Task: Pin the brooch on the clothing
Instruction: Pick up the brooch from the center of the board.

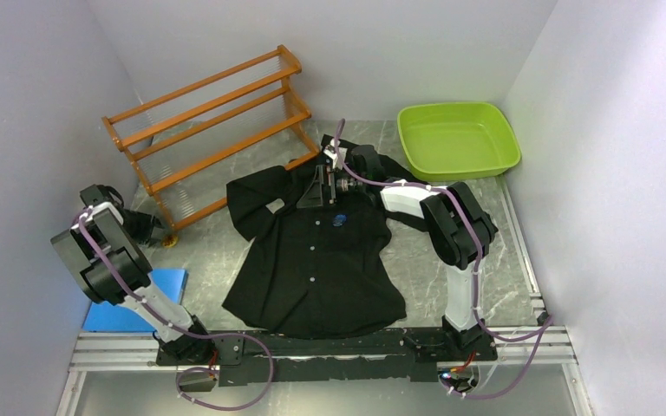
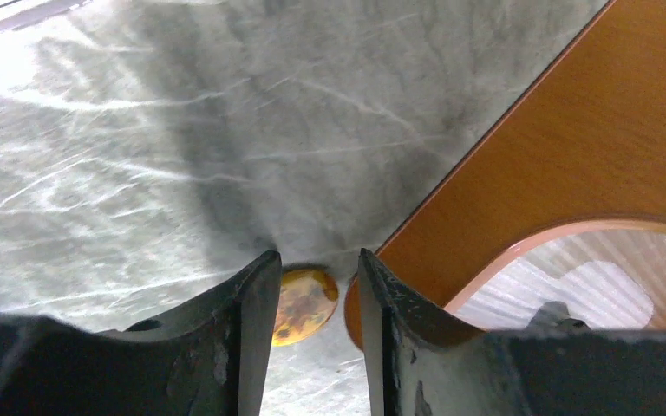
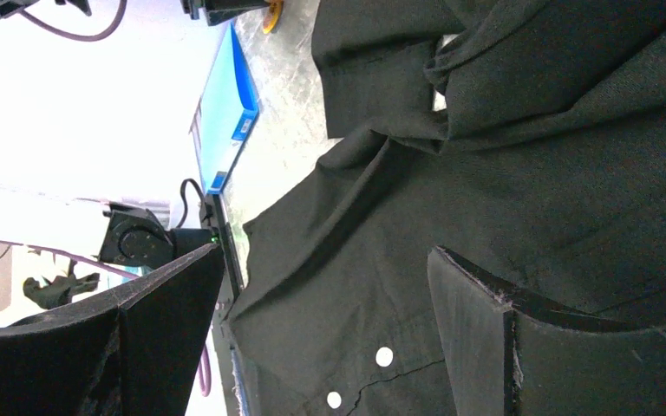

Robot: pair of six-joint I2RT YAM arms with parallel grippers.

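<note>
The brooch (image 2: 308, 302), a round yellow-orange badge, lies on the grey marble table right at the rack's foot; in the top view the brooch (image 1: 171, 240) is a small yellow spot. My left gripper (image 2: 316, 260) is low over it, jaws narrowed with a gap left. The brooch sits between the fingertips against the left finger (image 2: 251, 321). The clothing (image 1: 312, 260), a black shirt, lies spread mid-table. A blue round badge (image 1: 340, 218) rests on its chest. My right gripper (image 1: 319, 189) hovers open at the collar, and the right gripper (image 3: 328, 250) has only fabric between its fingers.
A wooden shoe rack (image 1: 208, 113) stands at the back left; its side panel (image 2: 572, 147) is right beside my left fingers. A green basin (image 1: 457, 139) sits at the back right. A blue pad (image 1: 139, 299) lies near the left arm's base.
</note>
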